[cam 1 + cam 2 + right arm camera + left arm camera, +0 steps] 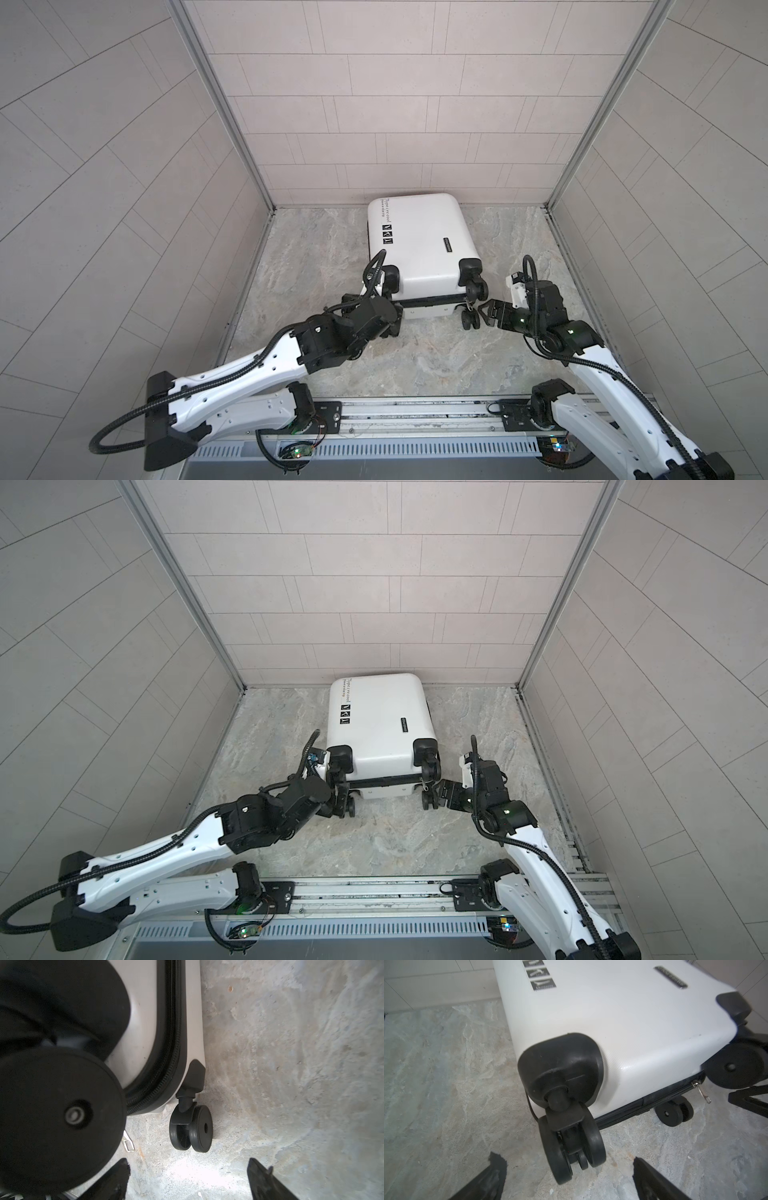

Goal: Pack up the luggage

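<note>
Where luggage [419,245] lies flat | floor [316,257]: grey marbled stone | walls [395,104]: tiled

The suitcase [424,249] shell is plain white, with black wheels [596,1142], black zipper trim [172,1043] and small black stickers [388,238] (pale figures on them). The floor [316,257] is grey-beige with marbled veining. The wall tiles [395,104] are pale pinkish grey in a staggered grid. The arms [241,374] are white and black.
</note>
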Available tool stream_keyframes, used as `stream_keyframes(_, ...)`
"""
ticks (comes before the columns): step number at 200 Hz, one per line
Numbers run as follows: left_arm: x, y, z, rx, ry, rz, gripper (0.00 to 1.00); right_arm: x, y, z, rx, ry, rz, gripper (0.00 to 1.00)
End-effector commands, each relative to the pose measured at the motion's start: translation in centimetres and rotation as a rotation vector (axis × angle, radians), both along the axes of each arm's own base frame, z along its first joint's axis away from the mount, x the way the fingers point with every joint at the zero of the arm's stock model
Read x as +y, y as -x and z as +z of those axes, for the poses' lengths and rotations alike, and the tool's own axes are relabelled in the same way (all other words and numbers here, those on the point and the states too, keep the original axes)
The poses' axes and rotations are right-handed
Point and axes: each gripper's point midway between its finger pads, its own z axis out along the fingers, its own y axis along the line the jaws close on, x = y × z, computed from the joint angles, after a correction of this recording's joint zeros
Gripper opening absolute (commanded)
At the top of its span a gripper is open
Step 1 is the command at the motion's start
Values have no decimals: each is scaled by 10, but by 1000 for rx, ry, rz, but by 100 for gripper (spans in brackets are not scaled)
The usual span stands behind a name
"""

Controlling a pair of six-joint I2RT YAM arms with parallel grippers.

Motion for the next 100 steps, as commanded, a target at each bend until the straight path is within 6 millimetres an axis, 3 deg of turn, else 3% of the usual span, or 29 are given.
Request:
stream_keyframes(1,-7,-10,-5,43,55,41,100,3,-1,1,-35,-25,8,86)
stream_keyframes(41,-2,-30,-20,79,119,116,100,3,5,-20,8,-44,-4,81)
stream_keyframes(67,-6,-40,-22,81,178,129,99,8,5,-22,-9,-71,15,77)
stream_keyframes(100,-22,-44,-29,119,177,95,91,17,4,-20,-46,-109,56,73)
